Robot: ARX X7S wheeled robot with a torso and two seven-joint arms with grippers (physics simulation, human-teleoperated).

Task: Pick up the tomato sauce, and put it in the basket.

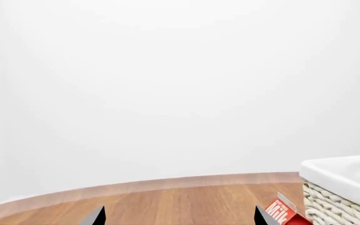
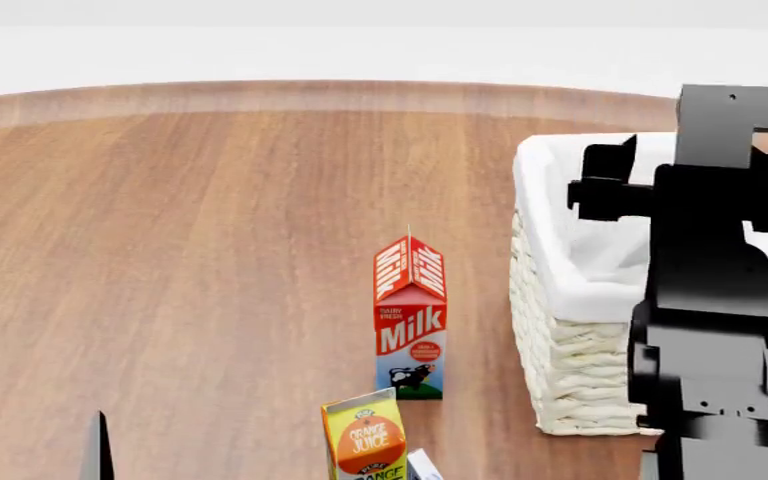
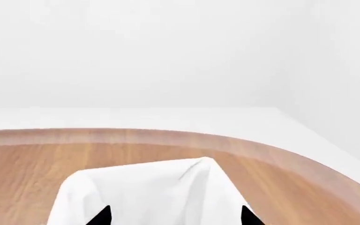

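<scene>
Trouble from here starts with what we cannot see: the tomato sauce shows in none of our views, so we cannot say where it is, or whether it already lies inside the basket [image 2: 551, 300].

Left tool [image 1: 178, 216] first: only its two dark fingertips show, set wide apart with nothing between them, low over the bench [image 2: 197, 230]. Ahead of it and to its right stands the milk carton [image 2: 411, 318], with the orange juice carton [image 2: 367, 440] nearer to us. If we swing this tool across, we risk knocking either one over.

Right tool [image 3: 175, 216] hangs over the basket's white liner [image 3: 148, 192], tips spread wide and holding nothing that we can see. If we lower it carelessly, a fingertip could snag the cloth or push the wicker wall, and the basket could slide into the milk carton just beside it.
</scene>
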